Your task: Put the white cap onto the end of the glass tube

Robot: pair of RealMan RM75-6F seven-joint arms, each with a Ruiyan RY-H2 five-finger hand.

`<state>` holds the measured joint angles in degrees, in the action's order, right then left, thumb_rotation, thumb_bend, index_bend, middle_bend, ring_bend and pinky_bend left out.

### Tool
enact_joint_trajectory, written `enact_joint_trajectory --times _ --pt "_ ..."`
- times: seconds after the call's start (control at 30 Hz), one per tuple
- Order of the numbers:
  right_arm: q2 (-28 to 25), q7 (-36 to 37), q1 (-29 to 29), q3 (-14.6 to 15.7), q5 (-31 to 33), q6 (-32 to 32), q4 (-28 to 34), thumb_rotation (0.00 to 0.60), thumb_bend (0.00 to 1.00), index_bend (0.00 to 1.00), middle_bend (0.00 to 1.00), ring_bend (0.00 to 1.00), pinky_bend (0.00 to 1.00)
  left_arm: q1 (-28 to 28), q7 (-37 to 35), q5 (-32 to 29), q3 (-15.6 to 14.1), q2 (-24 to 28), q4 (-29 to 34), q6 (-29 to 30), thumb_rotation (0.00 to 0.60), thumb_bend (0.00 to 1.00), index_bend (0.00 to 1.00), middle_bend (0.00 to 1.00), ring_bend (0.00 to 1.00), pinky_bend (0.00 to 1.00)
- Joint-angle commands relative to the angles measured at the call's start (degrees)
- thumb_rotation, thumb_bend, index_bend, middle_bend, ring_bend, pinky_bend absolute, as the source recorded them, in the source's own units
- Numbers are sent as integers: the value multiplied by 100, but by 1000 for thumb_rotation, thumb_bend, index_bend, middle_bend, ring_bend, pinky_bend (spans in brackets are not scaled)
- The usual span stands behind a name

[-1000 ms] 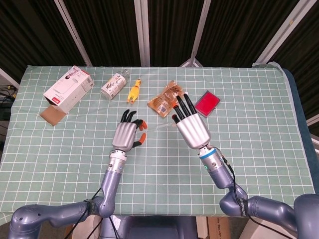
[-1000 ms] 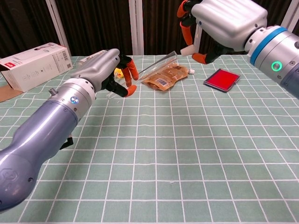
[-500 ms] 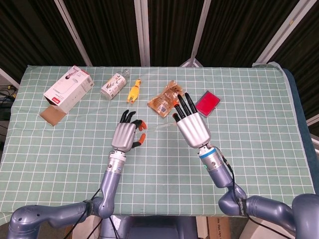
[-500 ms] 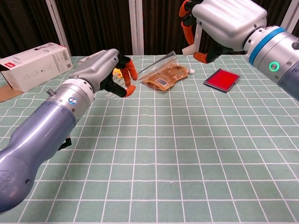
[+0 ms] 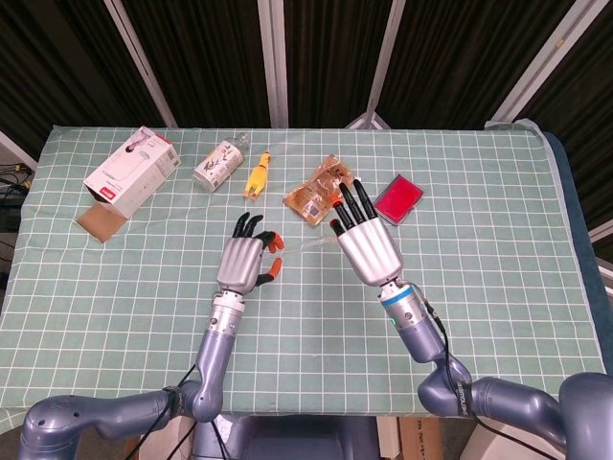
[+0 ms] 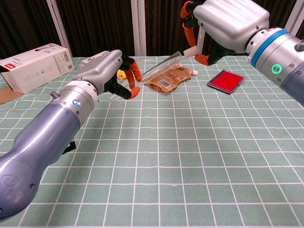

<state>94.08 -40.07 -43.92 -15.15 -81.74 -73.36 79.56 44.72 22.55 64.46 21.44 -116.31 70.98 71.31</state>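
Observation:
My left hand (image 5: 244, 261) (image 6: 102, 71) grips the lower end of the clear glass tube (image 6: 159, 65), which slants up and to the right above the table. In the head view the tube (image 5: 308, 245) is a faint line between the two hands. My right hand (image 5: 364, 244) (image 6: 228, 21) is raised and pinches the small white cap (image 6: 190, 50) between orange fingertips. The cap sits just beyond the tube's upper end, with a narrow gap or bare contact that I cannot tell apart. In the head view the cap is hidden under the right hand.
On the green checked cloth (image 5: 498, 287) lie an orange snack pouch (image 5: 316, 192) (image 6: 166, 78), a red case (image 5: 397, 198) (image 6: 225, 80), a yellow rubber chicken (image 5: 257, 174), a small bottle (image 5: 220, 163), a white box (image 5: 131, 168) (image 6: 33, 66) and a cardboard piece (image 5: 101, 222).
Both hands shift only slightly. The cap stays close to the tube's upper end and both holds are unchanged.

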Motion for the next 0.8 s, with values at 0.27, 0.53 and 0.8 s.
enact_joint_trajectory --times 0.27,0.53,0.8 --pt "38 10 14 27 18 -9 -44 600 365 585 210 0 0 7 12 -21 -8 -88 -46 -6 600 632 516 530 122 0" --pt "63 30 21 37 24 -20 -69 600 364 585 210 0 0 17 13 -22 17 -144 -96 11 600 632 516 529 122 0" --pt "52 22 24 38 26 -25 -71 600 364 585 210 0 0 0 -12 -15 32 -136 -122 19 600 632 516 529 122 0"
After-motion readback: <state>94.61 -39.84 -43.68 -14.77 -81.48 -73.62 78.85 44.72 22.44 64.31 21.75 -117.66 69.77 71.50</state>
